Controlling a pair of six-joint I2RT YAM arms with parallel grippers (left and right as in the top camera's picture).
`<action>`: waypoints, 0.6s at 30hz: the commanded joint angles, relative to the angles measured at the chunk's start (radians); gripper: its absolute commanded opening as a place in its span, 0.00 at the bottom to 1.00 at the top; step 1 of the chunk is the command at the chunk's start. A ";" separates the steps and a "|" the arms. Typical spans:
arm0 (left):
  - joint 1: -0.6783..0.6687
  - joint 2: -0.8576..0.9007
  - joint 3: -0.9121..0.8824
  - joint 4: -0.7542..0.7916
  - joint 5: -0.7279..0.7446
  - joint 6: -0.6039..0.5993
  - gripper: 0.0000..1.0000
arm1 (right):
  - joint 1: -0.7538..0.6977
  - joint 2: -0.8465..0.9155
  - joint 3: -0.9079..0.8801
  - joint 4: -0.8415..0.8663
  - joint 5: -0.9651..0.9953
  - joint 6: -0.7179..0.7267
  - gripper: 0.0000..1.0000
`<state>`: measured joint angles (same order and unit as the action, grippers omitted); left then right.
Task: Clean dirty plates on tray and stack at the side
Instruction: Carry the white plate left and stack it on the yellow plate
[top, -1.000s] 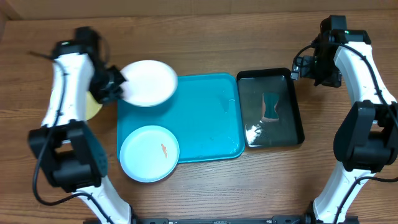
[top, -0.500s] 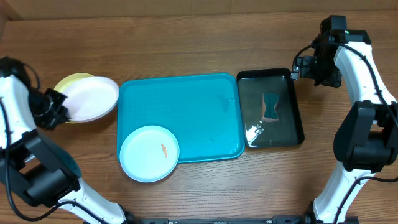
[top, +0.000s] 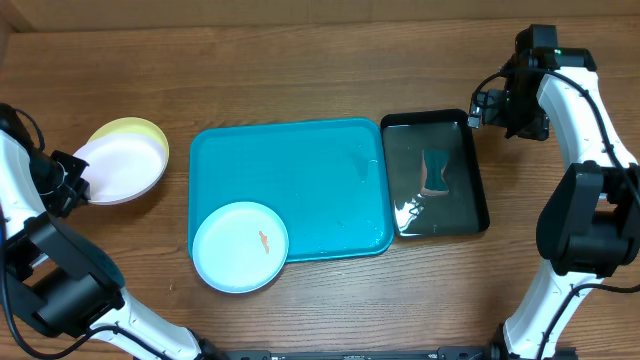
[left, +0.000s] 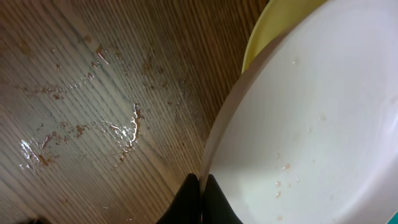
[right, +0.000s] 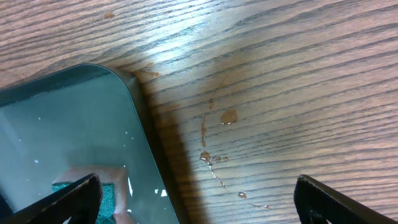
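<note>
White plate (top: 120, 172) is overlapping the yellow-green plate (top: 138, 128) on the tabletop (top: 300, 70), left of the tray (top: 320, 160); left fingers (left: 186, 200) are pinching its rim. Light blue plate (top: 240, 246) (orange smear (top: 264, 241) on it) is overhanging the tray's near-left corner. Right fingers (right: 348, 199) are hanging spread wide, empty, beside the black tray (top: 478, 170)

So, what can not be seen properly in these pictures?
- Round yellow-green plastic plate: overhead and left wrist, mostly covered by the round white plastic plate; any smear hidden.
- Brownish thing in the glossy black rectangular tray: overhead, blurred by reflections; right wrist, cut off by the lower edge.
- Left claw: left wrist, only fingertips show, bottom edge cuts it.
</note>
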<state>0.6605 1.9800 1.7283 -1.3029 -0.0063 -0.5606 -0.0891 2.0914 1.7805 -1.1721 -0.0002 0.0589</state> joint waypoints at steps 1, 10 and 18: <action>-0.013 -0.011 -0.005 0.009 -0.022 -0.023 0.05 | 0.003 -0.032 0.018 0.001 -0.001 0.004 1.00; -0.015 -0.011 -0.005 0.025 -0.018 -0.023 0.11 | 0.003 -0.032 0.018 0.001 -0.001 0.003 1.00; -0.044 -0.011 -0.005 0.025 0.030 0.006 0.77 | 0.003 -0.032 0.018 0.002 -0.001 0.003 1.00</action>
<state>0.6407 1.9800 1.7283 -1.2785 0.0017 -0.5697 -0.0891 2.0914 1.7805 -1.1721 -0.0002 0.0589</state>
